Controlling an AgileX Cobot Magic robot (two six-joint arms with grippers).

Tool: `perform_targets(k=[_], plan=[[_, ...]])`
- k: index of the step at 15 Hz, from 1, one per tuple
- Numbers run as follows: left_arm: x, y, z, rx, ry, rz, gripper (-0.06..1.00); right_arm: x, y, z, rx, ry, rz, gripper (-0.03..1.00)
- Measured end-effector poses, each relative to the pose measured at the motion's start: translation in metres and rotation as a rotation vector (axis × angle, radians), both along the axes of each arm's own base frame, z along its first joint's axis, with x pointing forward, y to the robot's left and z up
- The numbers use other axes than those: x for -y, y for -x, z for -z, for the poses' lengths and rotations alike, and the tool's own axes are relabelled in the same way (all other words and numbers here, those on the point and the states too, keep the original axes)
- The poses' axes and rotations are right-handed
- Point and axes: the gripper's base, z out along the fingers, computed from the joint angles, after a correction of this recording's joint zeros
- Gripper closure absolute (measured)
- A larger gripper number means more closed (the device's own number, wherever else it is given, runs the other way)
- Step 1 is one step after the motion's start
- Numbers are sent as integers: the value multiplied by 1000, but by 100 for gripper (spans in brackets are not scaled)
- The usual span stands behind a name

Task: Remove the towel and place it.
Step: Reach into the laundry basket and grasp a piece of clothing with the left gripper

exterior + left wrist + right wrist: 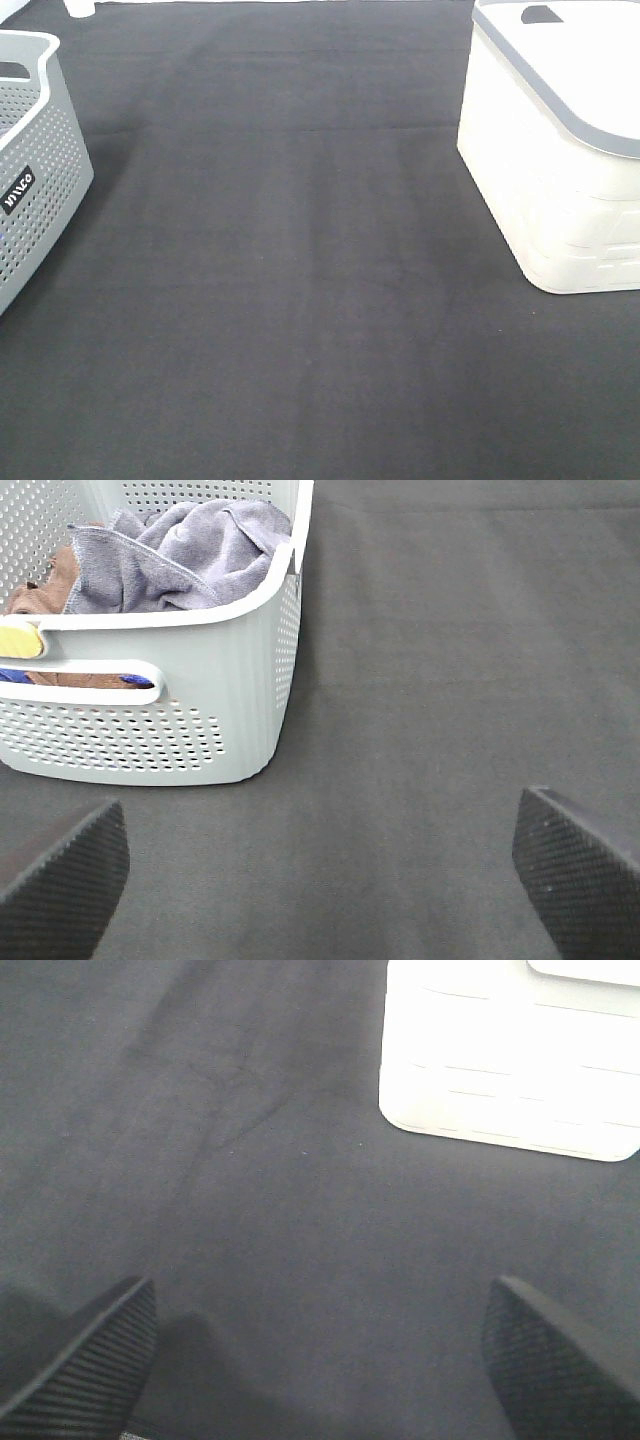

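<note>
The left hand (pixel 320 880) hung with its two ribbed fingers (pixel 65 880) spread wide apart, gripping nothing, above the black-covered table (pixel 300 300). The right hand (pixel 320 1360) was likewise spread wide and empty over bare covering, near the corner of a white bin (pixel 500 1070).

The towel (pixel 185 560), grey-lavender with a stitched edge, lay crumpled in the pale perforated basket (pixel 200 710), heaped on top of the other contents and reaching up to the rim at one corner. A brown cloth (pixel 45 580) lay just beside it in the same basket, touching it. The left hand was apart from the basket, clear of its wall.

From the high camera, the basket (pixel 40 170) stood at the 9 o'clock edge of the table, with a small black label (pixel 19 189) on its side. The white bin (pixel 540 170), capped by a grey-edged lid (pixel 560 60), stood at about 2 o'clock, well apart from the basket, with open covering between them.
</note>
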Motion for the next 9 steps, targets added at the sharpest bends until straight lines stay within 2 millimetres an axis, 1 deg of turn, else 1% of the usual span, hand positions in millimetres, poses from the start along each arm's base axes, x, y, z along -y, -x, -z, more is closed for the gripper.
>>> perform_targets(k=[9], plan=[[0,0,0,0,-6,1,-4,0,0,0,0,0,0,12]])
